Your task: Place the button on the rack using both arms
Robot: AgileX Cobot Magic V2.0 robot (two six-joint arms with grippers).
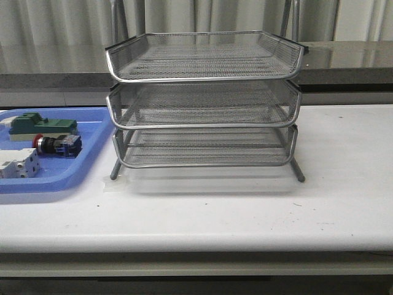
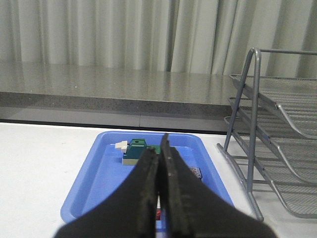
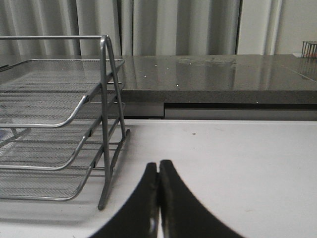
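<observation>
The button (image 1: 56, 145), red head and blue rear block, lies on its side in the blue tray (image 1: 55, 187) at the left. The silver three-tier wire rack (image 1: 202, 78) stands mid-table with nothing on its tiers. Neither gripper shows in the front view. In the left wrist view my left gripper (image 2: 158, 148) is shut and empty above the tray (image 2: 79, 188); its fingers hide most of the button (image 2: 195, 172). The rack's frame (image 2: 255, 124) stands beside it. My right gripper (image 3: 158, 166) is shut and empty over bare table, apart from the rack's leg (image 3: 105, 99).
In the tray, a green block (image 1: 43, 125) lies behind the button and a white breaker-like block (image 1: 18, 165) in front of it. The green block (image 2: 136, 148) also shows past my left fingers. A grey ledge and curtains run behind the table.
</observation>
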